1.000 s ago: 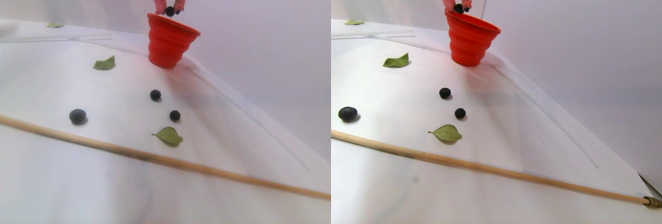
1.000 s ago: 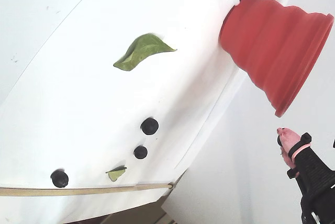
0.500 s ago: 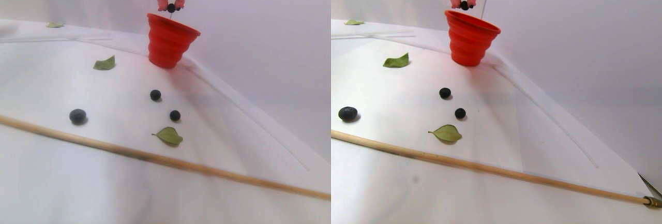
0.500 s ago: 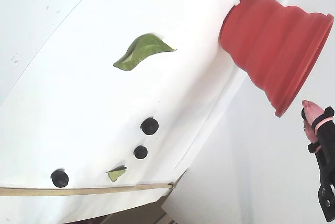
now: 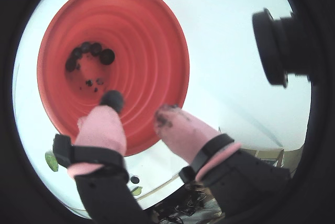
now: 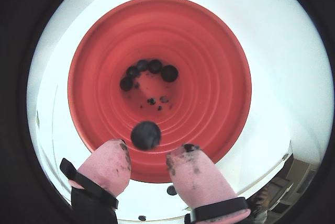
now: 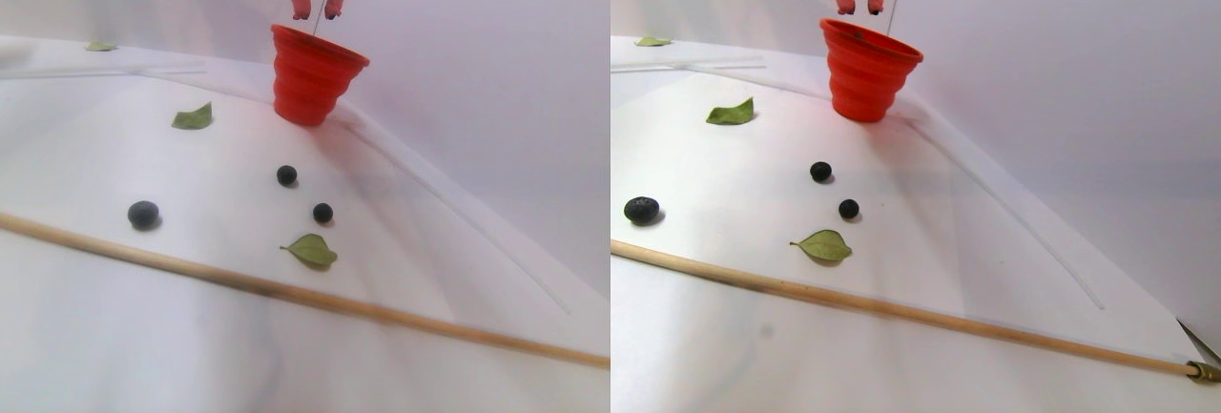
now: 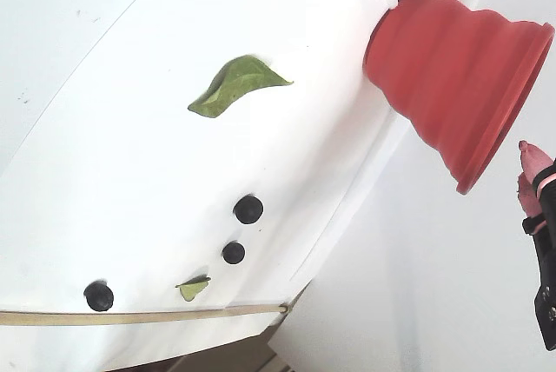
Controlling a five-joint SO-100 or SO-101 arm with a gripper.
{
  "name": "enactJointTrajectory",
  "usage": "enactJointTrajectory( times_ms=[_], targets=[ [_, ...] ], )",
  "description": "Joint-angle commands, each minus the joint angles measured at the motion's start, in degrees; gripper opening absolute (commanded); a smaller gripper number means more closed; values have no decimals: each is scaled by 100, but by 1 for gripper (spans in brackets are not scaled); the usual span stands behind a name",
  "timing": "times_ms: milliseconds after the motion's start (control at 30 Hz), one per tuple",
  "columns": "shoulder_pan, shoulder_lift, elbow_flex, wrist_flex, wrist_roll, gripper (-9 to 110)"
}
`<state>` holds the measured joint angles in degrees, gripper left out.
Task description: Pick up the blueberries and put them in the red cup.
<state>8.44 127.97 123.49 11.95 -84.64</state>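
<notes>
Above the large red ribbed cup [image 6: 209, 67], the pink-tipped fingers [image 6: 191, 169] are parted and empty, a small dark blueberry [image 6: 145, 134] is seen just below them, three more lie on the white bench [image 7: 191, 318].

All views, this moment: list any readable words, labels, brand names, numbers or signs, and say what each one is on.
None: no readable text in any view.
The red cup shows only plain ribbed rings, inside and out.
The tool has bare pink tips and black bands, unmarked.
The blueberries, the leaves, the wooden stick and the white table carry no print.
The black lens housing in a wrist view shows no legible marking.
</notes>
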Motion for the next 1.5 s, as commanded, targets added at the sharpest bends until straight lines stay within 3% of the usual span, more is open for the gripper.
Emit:
enactJointTrajectory(
  times_ms=[0,867,1467],
  targets=[
    [316,281,-457,18,44,16],
    [316,1441,-229,1784,220,14],
    [413,1942,773,2584,316,14]
  ],
)
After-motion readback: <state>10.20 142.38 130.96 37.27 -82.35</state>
